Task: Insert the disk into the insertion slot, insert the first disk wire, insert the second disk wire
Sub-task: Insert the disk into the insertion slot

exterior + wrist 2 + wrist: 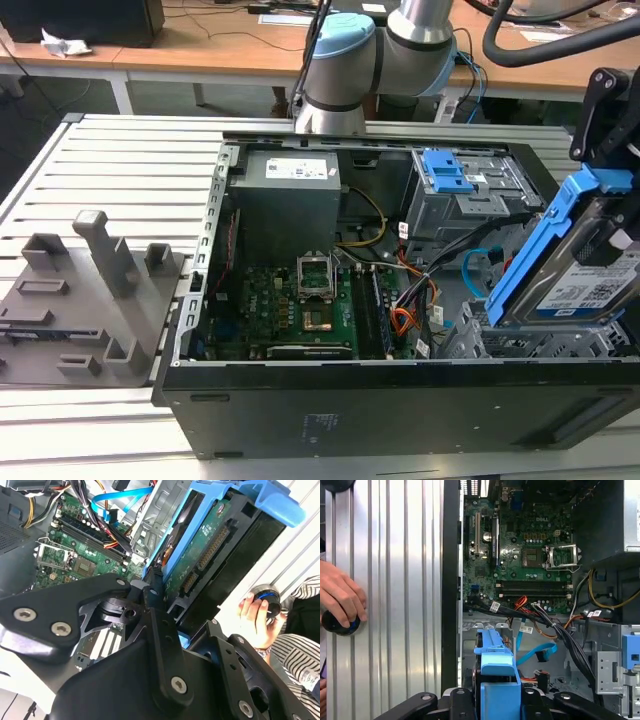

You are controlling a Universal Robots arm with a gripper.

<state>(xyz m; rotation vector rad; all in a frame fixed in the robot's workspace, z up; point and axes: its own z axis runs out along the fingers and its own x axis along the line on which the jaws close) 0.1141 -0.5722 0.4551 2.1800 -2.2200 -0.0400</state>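
Observation:
The disk (585, 285), a silver drive with a white label in a blue carrier, hangs tilted at the exterior view's right, over the open computer case. My gripper (607, 195) is shut on its upper end. Just below it stands the insertion slot (520, 345), a silver perforated cage in the case's near right corner. In the second wrist view the disk's green underside (200, 555) runs away from the gripper (167, 607), beside the cage wall (165, 505). The first wrist view has the blue carrier (495, 662) between the black fingers (462, 702). A loose blue flat cable (478, 262) lies beside the cage.
A taller grey box with a blue latch (450, 180) stands behind the cage. The motherboard (300, 310) and power supply (290, 200) fill the case's left. Grey fixture blocks (90, 290) sit on the ribbed table. A person's hand (340, 600) rests on a knob beside the case.

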